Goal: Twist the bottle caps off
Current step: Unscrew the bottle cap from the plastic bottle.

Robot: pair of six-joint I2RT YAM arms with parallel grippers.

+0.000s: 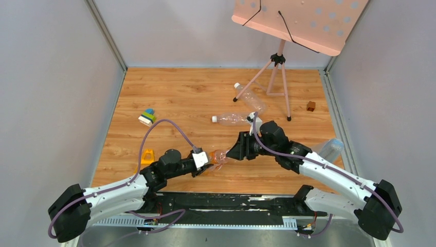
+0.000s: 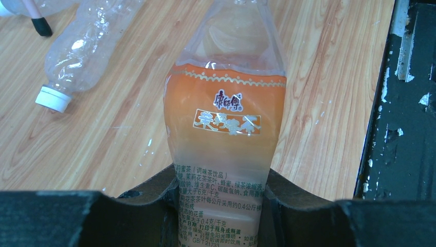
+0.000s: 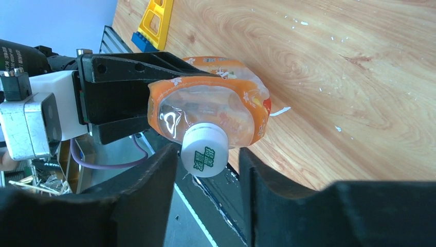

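Note:
My left gripper (image 2: 221, 188) is shut on the lower body of a clear bottle (image 2: 224, 113) with an orange label, holding it above the table's near edge (image 1: 218, 156). The bottle's neck points at my right gripper (image 3: 208, 154). Its white bottle cap (image 3: 204, 150), printed in green, sits between the right jaws, which stand open with a small gap beside the cap. In the top view the right gripper (image 1: 234, 153) meets the left gripper (image 1: 208, 159) mid-table. Two more clear bottles lie further back, each with a white cap (image 1: 214, 119) (image 1: 237, 86).
A pink stand's tripod (image 1: 277, 77) stands at the back right, with a brown cube (image 1: 311, 106) beside it. Another clear bottle (image 1: 329, 149) lies by my right arm. A stacked toy (image 1: 147, 117) and a yellow block (image 1: 148, 156) lie on the left.

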